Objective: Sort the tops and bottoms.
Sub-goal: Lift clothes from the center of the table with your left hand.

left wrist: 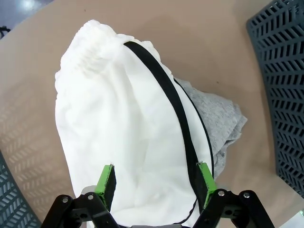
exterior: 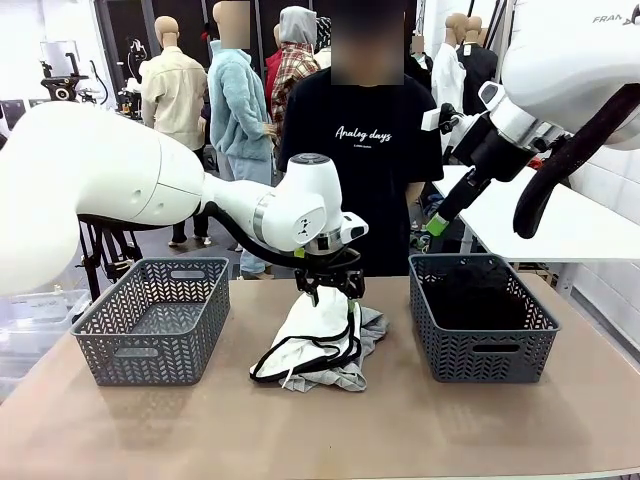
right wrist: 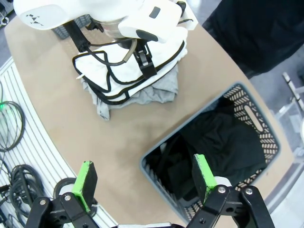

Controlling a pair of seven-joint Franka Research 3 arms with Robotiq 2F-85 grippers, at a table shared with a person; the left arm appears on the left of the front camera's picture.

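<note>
White garment (exterior: 305,345) overlies grey garment (left wrist: 219,116) beside right basket (exterior: 480,362).

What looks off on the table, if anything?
Nothing stands out: the white garment lies crumpled on the grey garment between the upright left basket and right basket, black clothes inside the latter. Nothing spilled or damaged.

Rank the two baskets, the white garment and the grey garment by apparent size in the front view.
Tied, alike: left basket and right basket.
Then white garment.
Last grey garment, mostly covered by the white one, so unsure.
</note>
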